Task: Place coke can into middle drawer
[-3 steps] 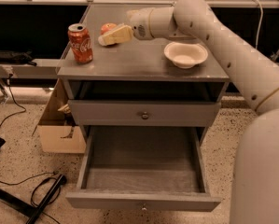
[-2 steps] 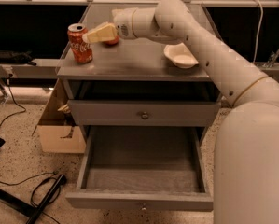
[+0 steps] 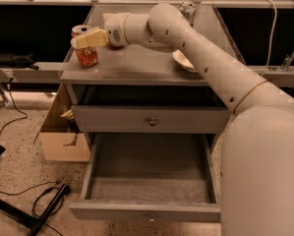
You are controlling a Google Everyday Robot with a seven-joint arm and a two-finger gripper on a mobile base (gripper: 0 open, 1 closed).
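Note:
The coke can (image 3: 85,54), red with a silver top, stands upright at the left front of the grey cabinet top (image 3: 136,68). My gripper (image 3: 90,38) reaches in from the right and sits at the can's upper part, overlapping its top edge in this view. Whether it touches the can I cannot tell. The middle drawer (image 3: 146,211) is pulled fully out, and its grey wooden inside is bare. The matching drawer front (image 3: 151,119) above it is shut.
A white bowl (image 3: 185,62) sits on the cabinet top behind my arm, partly hidden. A small silvery object (image 3: 187,7) stands at the back. An open cardboard box (image 3: 63,144) and cables (image 3: 45,205) lie on the floor to the left.
My gripper has swung left across the cabinet top, from near the middle to the coke can. The can, bowl and drawers have not moved.

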